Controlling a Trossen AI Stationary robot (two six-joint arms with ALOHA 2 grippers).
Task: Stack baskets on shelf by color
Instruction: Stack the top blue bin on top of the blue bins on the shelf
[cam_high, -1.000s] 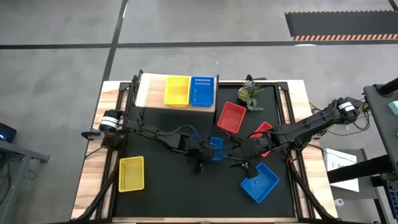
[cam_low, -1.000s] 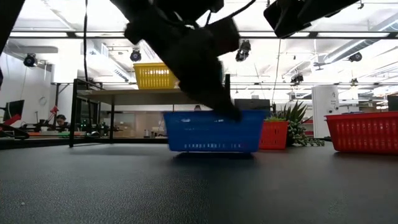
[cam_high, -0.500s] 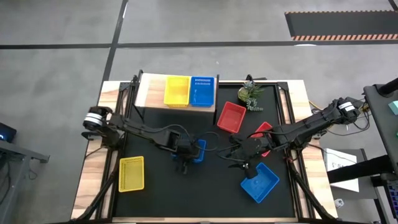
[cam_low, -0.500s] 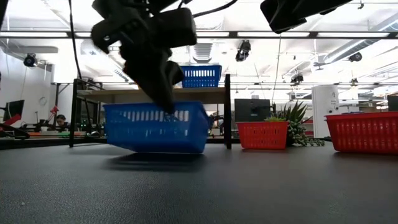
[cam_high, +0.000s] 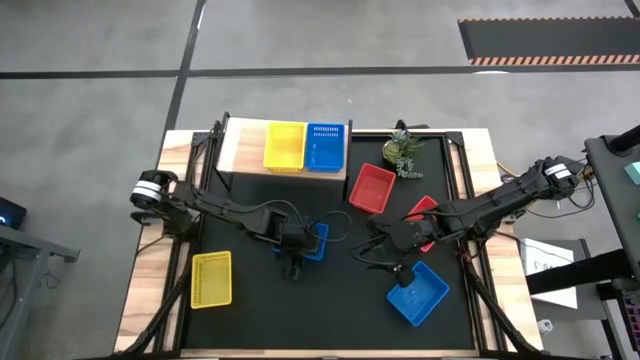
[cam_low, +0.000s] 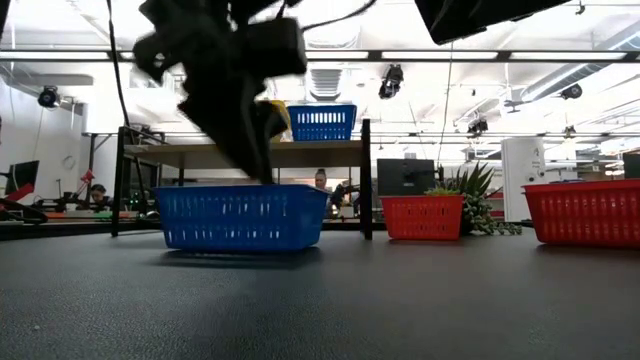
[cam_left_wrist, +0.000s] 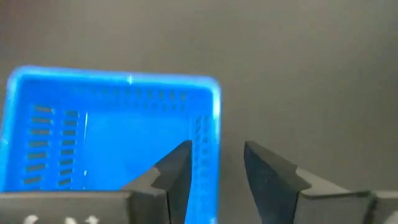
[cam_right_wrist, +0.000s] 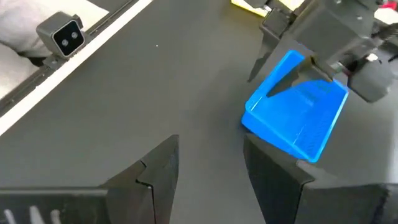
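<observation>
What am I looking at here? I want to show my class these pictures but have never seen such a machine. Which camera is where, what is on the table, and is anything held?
It is a robot with two dark arms at a black table, each ending in a two-finger gripper. One picture looks straight down, one looks level across the tabletop, and two come from cameras on the wrists.

On the table are a yellow basket, two red baskets, two blue baskets and a small plant. A pale shelf carries one yellow basket and one blue basket.

The left gripper straddles the wall of the middle blue basket, which sits flat on the table; its fingers are apart. The right gripper is open and holds nothing.
</observation>
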